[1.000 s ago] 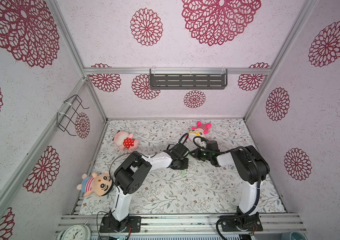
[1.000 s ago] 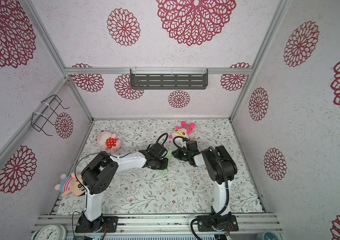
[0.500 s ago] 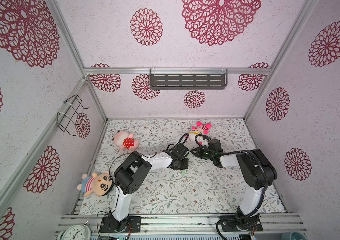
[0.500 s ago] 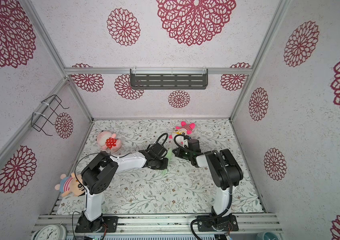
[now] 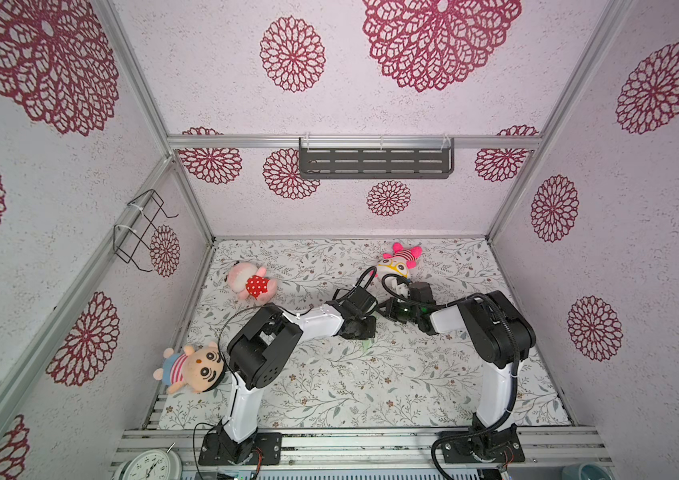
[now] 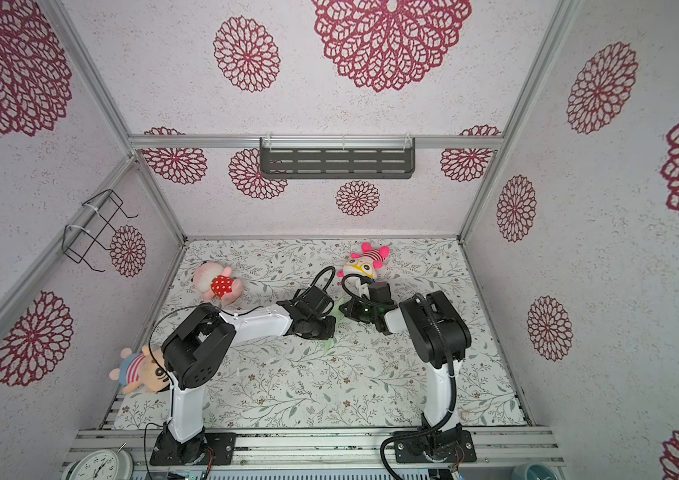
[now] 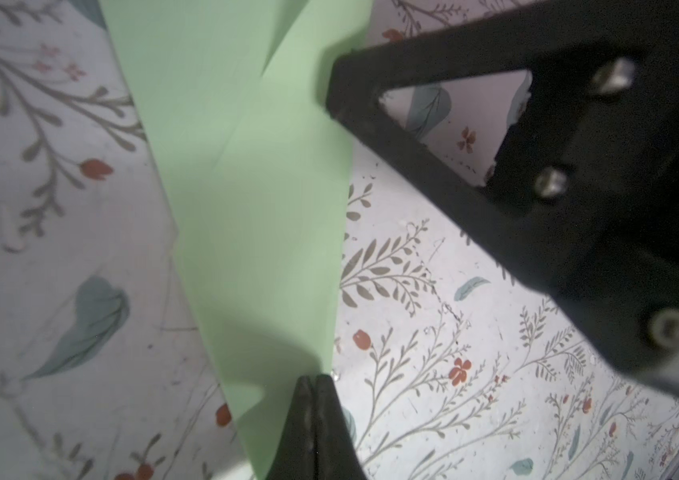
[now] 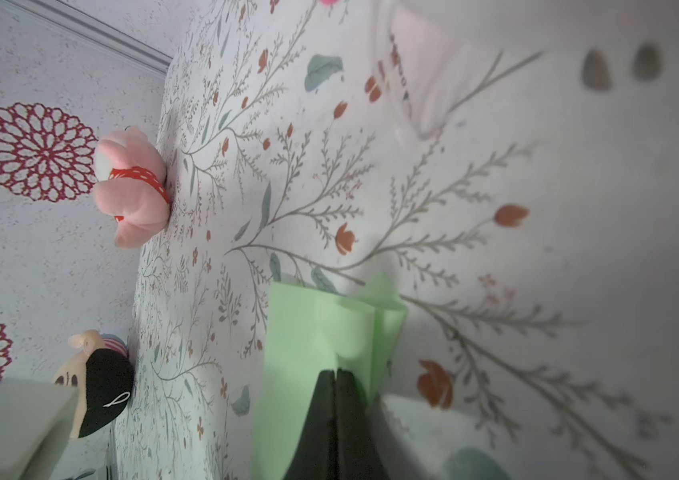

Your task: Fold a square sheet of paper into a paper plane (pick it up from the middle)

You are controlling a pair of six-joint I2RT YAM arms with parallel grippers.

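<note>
Seemingly near done: paper plane (image 7: 254, 228) dart-folded, left gripper (image 7: 312, 382) & right gripper (image 8: 335, 376) both closed, tips at it; wing creases prob. left.

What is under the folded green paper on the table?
Only the floral table cover shows around the paper plane, which seems to lie on it. Anything directly below is hidden by the paper itself. The shut left claw covers part of its narrow end.
</note>
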